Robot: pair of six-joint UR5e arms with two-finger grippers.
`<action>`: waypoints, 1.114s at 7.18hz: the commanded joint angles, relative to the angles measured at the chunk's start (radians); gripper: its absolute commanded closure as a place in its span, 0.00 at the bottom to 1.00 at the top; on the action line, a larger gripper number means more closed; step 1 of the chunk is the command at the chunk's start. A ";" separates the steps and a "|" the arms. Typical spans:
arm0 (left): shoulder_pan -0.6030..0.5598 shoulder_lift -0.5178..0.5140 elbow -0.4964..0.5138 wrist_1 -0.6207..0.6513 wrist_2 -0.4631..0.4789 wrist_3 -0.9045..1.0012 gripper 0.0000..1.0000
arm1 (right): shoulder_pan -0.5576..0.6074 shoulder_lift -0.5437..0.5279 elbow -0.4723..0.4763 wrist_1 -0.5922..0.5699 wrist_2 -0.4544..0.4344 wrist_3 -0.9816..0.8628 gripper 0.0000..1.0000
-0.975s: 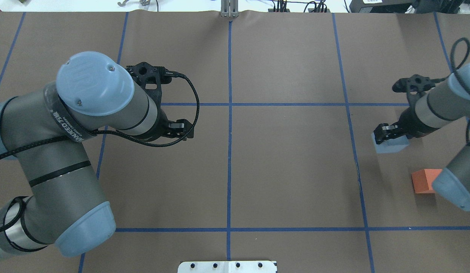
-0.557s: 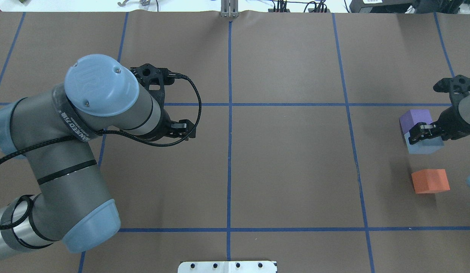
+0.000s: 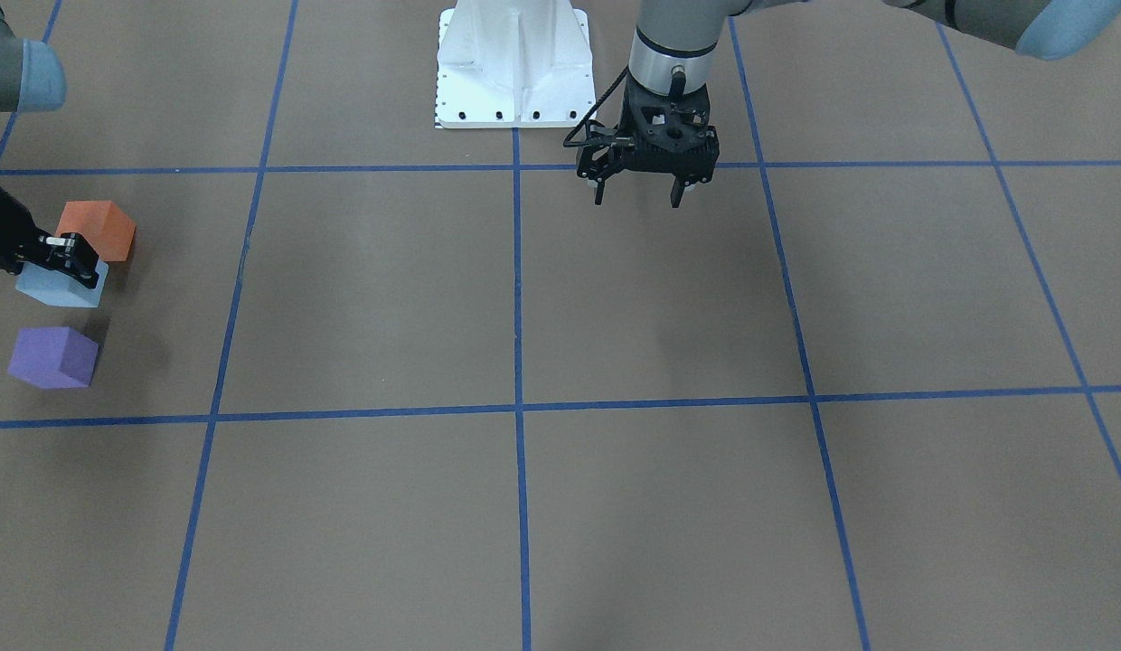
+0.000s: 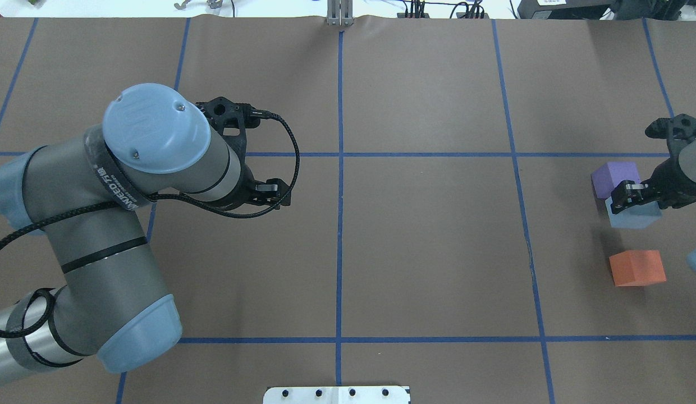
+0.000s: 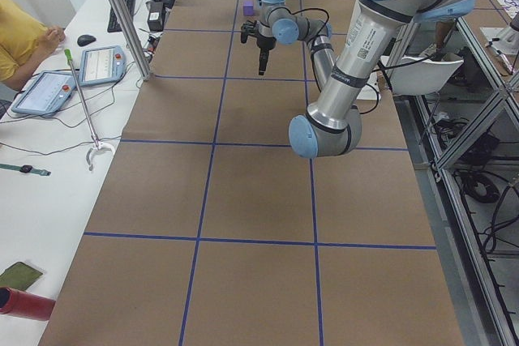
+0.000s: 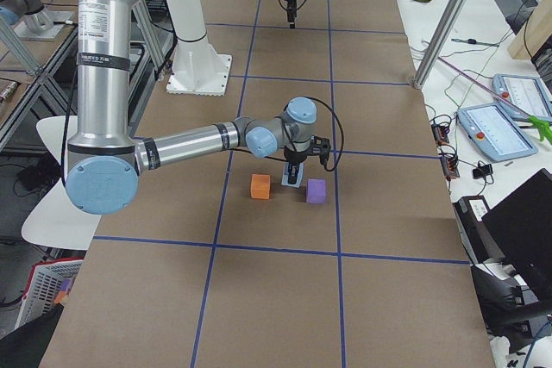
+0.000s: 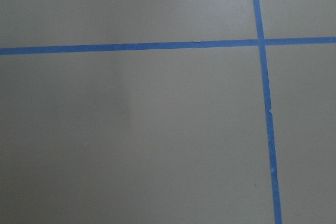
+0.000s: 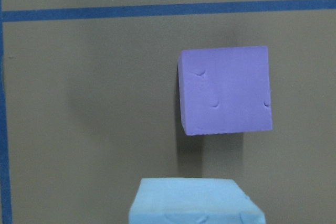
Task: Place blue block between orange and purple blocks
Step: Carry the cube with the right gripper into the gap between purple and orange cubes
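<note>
The light blue block point(image 4: 634, 217) is in my right gripper point(image 4: 627, 200), which is shut on it near the table's right edge. It sits in the gap between the purple block point(image 4: 613, 177) farther out and the orange block point(image 4: 637, 267) nearer the robot. The front view shows the same row: orange point(image 3: 95, 229), blue point(image 3: 59, 285), purple point(image 3: 52, 357). I cannot tell whether the blue block touches the table. The right wrist view shows the blue block's top point(image 8: 195, 203) with the purple block point(image 8: 226, 90) ahead. My left gripper point(image 3: 637, 194) is open and empty, hovering over the table's left half.
The white robot base plate point(image 3: 511, 63) stands at the table's near edge. Blue tape lines point(image 4: 340, 224) divide the brown table into squares. Tablets and a metal pole point(image 6: 448, 23) stand beyond the far edge.
My right gripper carried the blue block to the right, from left of the other blocks into the gap between purple and orange. The left arm shifted slightly.
</note>
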 commanded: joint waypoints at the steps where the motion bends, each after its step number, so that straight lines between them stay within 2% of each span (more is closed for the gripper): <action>1: 0.000 0.000 0.004 0.000 0.000 -0.001 0.00 | 0.000 -0.003 -0.037 0.004 0.029 -0.003 1.00; 8: 0.002 -0.002 0.024 -0.025 0.000 -0.001 0.00 | -0.021 0.012 -0.091 0.008 0.023 -0.037 1.00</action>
